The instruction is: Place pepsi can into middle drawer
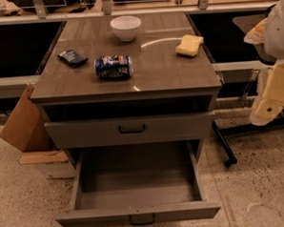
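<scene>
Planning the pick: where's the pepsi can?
Camera view: the pepsi can lies on the cabinet top, left of centre, beside the snack packet, in front of the bowl. The gripper hangs at the far right edge.

Nothing legible here: the can (pixel 113 66), well left of the gripper (pixel 266 110) at the right edge, shows only unreadable white-red markings.

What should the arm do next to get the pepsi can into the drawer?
Probably bring the gripper, hanging beside the cabinet at the picture's right edge, over the pepsi can, which lies untouched on the top; the middle drawer already stands open.
</scene>
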